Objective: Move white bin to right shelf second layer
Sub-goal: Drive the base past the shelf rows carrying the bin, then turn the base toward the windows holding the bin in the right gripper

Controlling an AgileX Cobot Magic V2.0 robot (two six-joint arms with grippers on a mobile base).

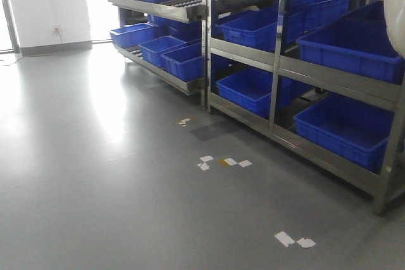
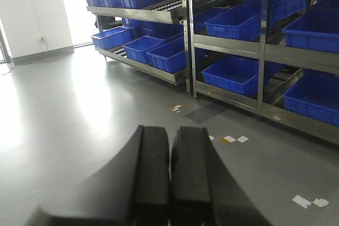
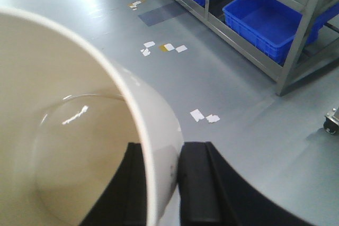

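Cream-white glossy plastic bin [image 3: 63,130], empty, with a rounded rim, fills the left of the right wrist view. Its near wall is pinched between the black fingers of the right gripper [image 3: 163,173], one finger inside and one outside. The bin hangs clear above the grey floor [image 3: 175,83], which carries scraps of white tape [image 3: 204,116]. The left gripper [image 2: 170,152] has its two black fingers pressed together on nothing. Ahead stands the stainless steel rack [image 1: 276,42]. The second layer of the right shelf [image 1: 335,81], judged to be the middle level, is well apart from the bin and carries blue rectangular plastic crates [image 1: 354,45] along its front edge. A free lane cannot be made out.

Step in hand, as judged: carriage toward the rack. A single-wall pinch lets a tub swing, so travel should be slow with the rim level. At the shelf, lift the base over the front rail. Seat it fully on the level before the fingers part, because a sloping lane would let it roll.
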